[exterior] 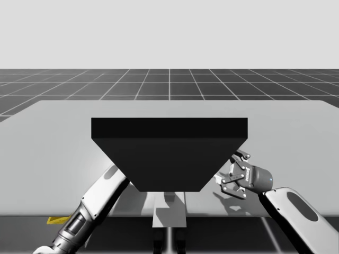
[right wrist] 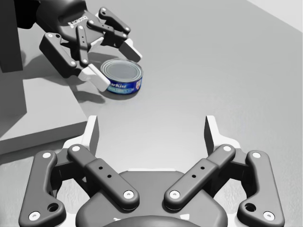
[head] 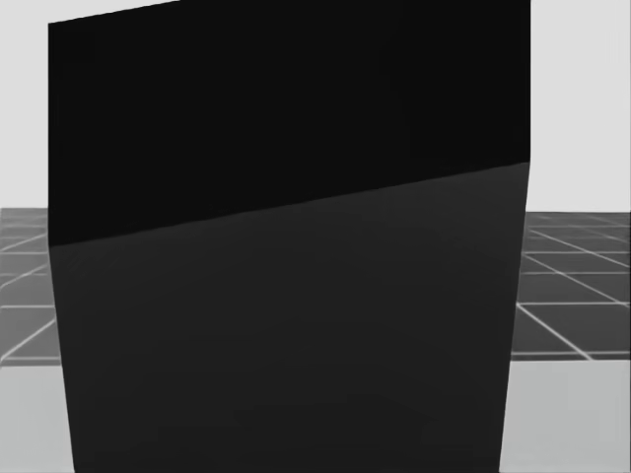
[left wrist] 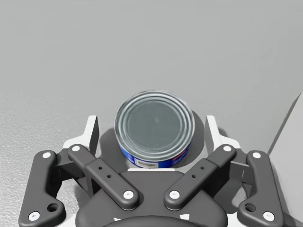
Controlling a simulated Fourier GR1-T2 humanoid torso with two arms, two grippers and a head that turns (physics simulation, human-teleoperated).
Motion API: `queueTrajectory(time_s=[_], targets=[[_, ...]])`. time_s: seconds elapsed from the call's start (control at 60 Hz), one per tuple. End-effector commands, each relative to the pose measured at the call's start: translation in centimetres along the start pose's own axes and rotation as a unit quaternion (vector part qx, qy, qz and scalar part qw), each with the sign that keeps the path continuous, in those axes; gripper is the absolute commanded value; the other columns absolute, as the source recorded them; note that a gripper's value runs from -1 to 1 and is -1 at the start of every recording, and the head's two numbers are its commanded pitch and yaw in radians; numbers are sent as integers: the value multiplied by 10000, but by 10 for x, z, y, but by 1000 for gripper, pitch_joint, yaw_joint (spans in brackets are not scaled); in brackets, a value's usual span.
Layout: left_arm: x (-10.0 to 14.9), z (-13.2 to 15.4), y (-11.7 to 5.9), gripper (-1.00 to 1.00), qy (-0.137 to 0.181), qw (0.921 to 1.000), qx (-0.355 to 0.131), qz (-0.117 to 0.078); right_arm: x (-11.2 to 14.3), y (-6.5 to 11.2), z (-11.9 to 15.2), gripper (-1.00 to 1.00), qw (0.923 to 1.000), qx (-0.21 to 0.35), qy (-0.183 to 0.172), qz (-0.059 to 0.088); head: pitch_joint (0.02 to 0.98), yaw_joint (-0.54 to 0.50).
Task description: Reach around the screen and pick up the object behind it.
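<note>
Behind screen (exterior: 169, 159), left gripper (left wrist: 151, 130) spread around blue can (left wrist: 155, 122), seemingly not touching; right gripper (right wrist: 151, 128) agape.

A tall black flat screen (head: 286, 246) stands upright across your straight line ahead, in the middle of the grey bench (exterior: 53, 137). Flat bench surface runs past both its side edges, and an arm reaches round each side there. Behind it, the left tool (left wrist: 151, 135) straddles a short blue tin can with a silver lid (left wrist: 155, 127), with a slim gap at each finger. The right tool (right wrist: 151, 132), fingers spread, has open bench ahead, up to that can.
</note>
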Motion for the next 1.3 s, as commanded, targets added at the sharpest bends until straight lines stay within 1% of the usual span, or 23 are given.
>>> queueTrajectory(time_s=[0.017,0.183,0.2,0.217,0.233,0.25,0.283,0.333,0.35,0.433,0.583,0.817,0.867,0.883,0.933,0.95,1.0,1.017,1.2,1.25,1.3], targets=[[-2,-11,4,-1000,123,9999,-69,77,-2,1,1,-1000,10000,5,20,6,207,-40],[-8,-21,7,-1000,151,9996,-145,198,-2,1,1,-1000,10000,4,24,0,214,-50],[-9,-22,8,-1000,146,9994,-180,249,-2,1,1,-1000,10000,4,26,1,215,-50],[-10,-22,8,-914,148,9993,-195,267,-2,1,1,-1000,10000,6,27,1,215,-50],[-11,-23,8,-415,154,9993,-187,272,-2,1,1,-1000,10000,4,31,2,216,-50],[-12,-23,8,-204,152,9993,-194,289,-2,1,1,-1000,10000,3,34,4,216,-50],[-13,-23,10,807,147,9985,-284,446,-2,1,1,-1000,10000,6,40,8,218,-50],[-14,-23,10,932,162,9985,-279,448,-2,1,1,-1000,10000,7,38,4,219,-51],[-15,-22,11,967,158,9982,-313,496,-2,1,1,-1000,10000,6,43,7,220,-50],[-16,-21,12,1000,137,9978,-325,563,-2,1,1,-1000,10000,6,49,17,221,-50],[-16,-11,15,1000,10,9979,-239,603,-2,1,2,-1000,10000,-10,46,18,221,-50],[-12,10,22,1000,-130,9984,31,550,-1,1,2,-1000,10000,-12,46,18,216,-45],[-10,18,27,1000,-197,9982,142,542,-1,1,2,-1000,10000,-18,45,23,214,-46],[-9,24,31,1000,-248,9979,209,560,-1,1,2,-1000,10000,-20,39,21,213,-47],[-9,31,35,1000,-292,9975,299,577,-1,1,2,-1000,10000,-27,32,20,212,-48],[-9,37,39,1000,-331,9969,380,601,-1,0,2,-1000,10000,-33,30,20,211,-48],[-9,44,44,1000,-359,9963,474,620,0,0,2,-1000,10000,-38,18,17,210,-49],[-10,51,48,1000,-383,9956,564,640,0,0,2,-1000,10000,-52,14,20,209,-49],[-20,86,69,1000,-438,9915,997,709,2,-3,2,-1000,9999,-141,-52,16,205,-47],[-23,96,74,1000,-459,9898,1135,726,3,-5,3,-1000,9997,-208,-79,46,203,-47],[-25,105,78,1000,-491,9882,1242,755,3,-6,3,-1000,9997,-242,-93,25,202,-46]])
